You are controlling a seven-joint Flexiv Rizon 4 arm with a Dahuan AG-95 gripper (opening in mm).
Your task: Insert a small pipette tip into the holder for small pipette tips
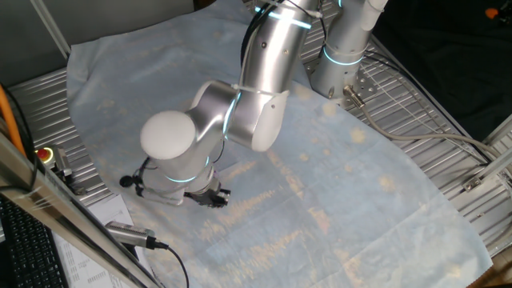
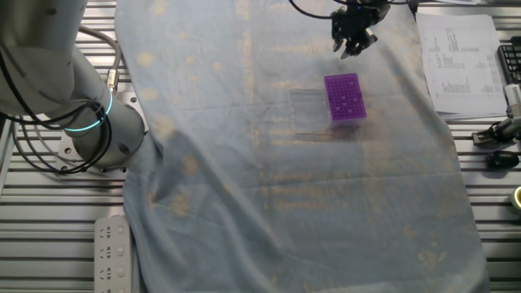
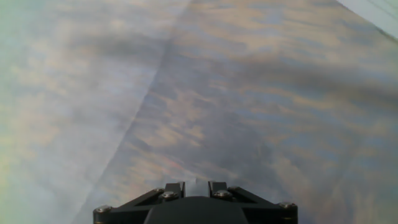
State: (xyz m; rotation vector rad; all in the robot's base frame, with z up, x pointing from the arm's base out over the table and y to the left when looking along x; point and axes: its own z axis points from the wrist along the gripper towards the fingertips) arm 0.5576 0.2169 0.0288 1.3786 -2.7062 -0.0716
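Observation:
The holder for small pipette tips (image 2: 344,97) is a flat purple block with a grid of dark holes. It lies on the cloth and shows only in the other fixed view. In that view my gripper (image 2: 352,49) hangs beyond the holder's far end, a short way from it and not touching it. In one fixed view the gripper (image 1: 211,194) shows low over the cloth, and the arm hides the holder. In the hand view the jaws stand close together with a narrow gap (image 3: 197,185), and a pale, thin small pipette tip (image 3: 197,181) shows faintly in it. That view shows cloth ahead and a corner of white paper at the top right.
A pale blue-grey cloth (image 2: 285,187) covers the table. The arm's base (image 2: 94,122) stands at its left side. Printed sheets (image 2: 460,61) and black tools (image 2: 496,134) lie on the metal rack to the right. A red button (image 1: 45,154) and a metal cylinder (image 1: 130,233) lie at the near left.

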